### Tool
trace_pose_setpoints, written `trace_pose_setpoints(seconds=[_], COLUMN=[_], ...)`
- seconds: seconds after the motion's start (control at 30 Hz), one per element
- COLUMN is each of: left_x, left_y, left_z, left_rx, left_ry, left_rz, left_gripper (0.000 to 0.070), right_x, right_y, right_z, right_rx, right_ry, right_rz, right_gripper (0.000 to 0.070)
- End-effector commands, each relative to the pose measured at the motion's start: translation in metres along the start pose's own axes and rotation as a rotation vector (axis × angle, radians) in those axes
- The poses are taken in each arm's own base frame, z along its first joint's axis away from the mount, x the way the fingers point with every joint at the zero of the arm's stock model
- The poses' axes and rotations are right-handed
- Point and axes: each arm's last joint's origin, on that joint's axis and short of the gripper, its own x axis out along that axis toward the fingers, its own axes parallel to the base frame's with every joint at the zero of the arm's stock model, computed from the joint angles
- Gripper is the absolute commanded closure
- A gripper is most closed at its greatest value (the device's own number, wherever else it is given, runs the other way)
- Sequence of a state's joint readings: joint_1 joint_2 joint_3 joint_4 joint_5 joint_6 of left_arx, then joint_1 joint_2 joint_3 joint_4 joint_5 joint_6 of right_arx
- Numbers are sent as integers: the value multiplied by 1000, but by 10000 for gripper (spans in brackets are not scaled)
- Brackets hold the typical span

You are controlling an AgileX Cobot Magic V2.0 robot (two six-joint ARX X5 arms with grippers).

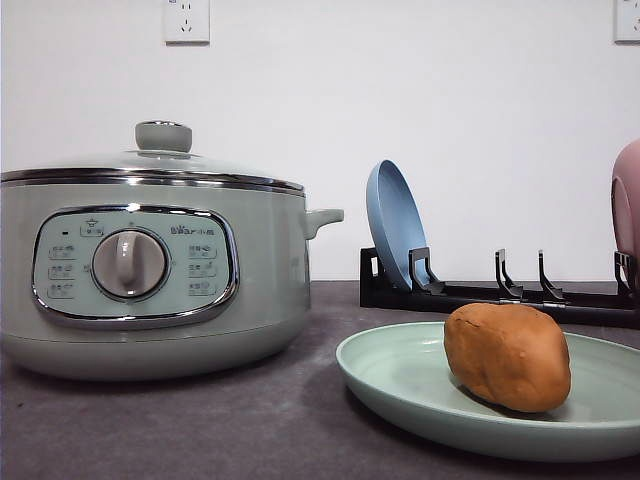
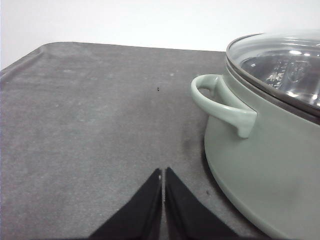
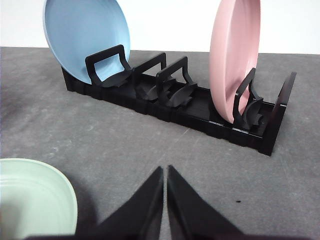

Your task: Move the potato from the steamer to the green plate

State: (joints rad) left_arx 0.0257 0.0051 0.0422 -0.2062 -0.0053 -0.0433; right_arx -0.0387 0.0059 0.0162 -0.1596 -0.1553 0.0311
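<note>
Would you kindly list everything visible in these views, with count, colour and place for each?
steamer: one, pale sage green with a glass lid on, left side of the table.
green plate: one, pale mint green, flat on the table right of the steamer.
potato: one, orange-brown, resting on the green plate.
rack: one, black, behind the green plate.
blue plate: one, blue, standing on edge at the rack's left end.
pink plate: one, pink, standing on edge near the rack's right end.
wall sockets: two, white, on the wall.
table: one, dark grey.
left gripper: one, black, jaws together, over bare table beside the steamer.
right gripper: one, black, jaws together, facing the rack.
</note>
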Motion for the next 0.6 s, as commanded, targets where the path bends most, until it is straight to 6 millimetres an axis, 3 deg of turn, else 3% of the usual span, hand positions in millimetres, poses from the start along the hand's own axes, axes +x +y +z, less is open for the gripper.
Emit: trace_pose_setpoints(seconds=[0.0,0.57], left_x=[2,2], left_y=[0,0], left_z=[-6,-6], left_rx=[-3,-3], left_ry=[22,22], left_rz=[4,4], left_gripper=[700,700], right_x=[0,0], right_y=[0,0], right_z=[-1,-1], right_rx=[10,10], right_ry=[1,1], right_rz=[0,0], right_gripper=[700,700])
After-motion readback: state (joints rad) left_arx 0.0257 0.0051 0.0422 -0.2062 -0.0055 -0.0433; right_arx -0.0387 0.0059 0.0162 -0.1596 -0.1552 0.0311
